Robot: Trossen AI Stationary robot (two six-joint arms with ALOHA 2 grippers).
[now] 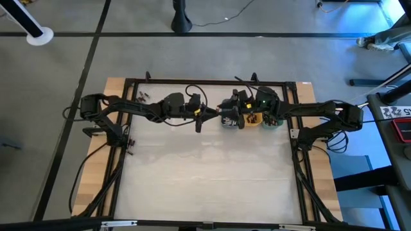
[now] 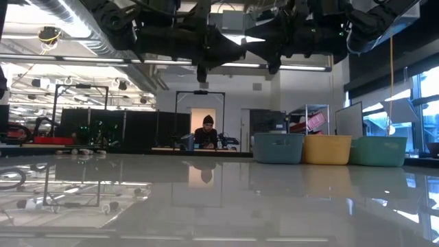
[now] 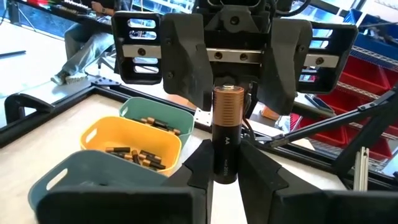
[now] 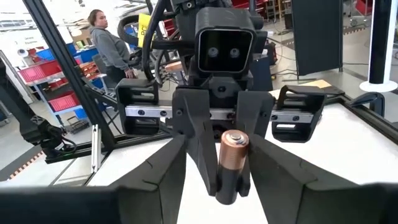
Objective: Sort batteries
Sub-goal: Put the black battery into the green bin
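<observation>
Left gripper (image 3: 225, 180) is clamped on one upright battery (image 3: 225, 134), raised mid-air at 12 o'clock over the table (image 1: 212, 173), seemingly presenting it for a handover. Right gripper (image 3: 231, 81) faces it, fingers parted around the cell. Behind it at 1 o'clock, yellow tray (image 3: 112, 134) and green tray (image 3: 180, 119) hold sorted cells.

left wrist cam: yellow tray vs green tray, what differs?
Place: the yellow tray sits mid-row, between the slate-blue tray and the green tray, which ends the row.
View: the yellow tray's inside shows fully, while the green tray is partly hidden behind it.
Contents seen: the yellow tray shows a cluster of batteries, the green tray only a few.
Shared: oblong shape, and both hold batteries.
</observation>
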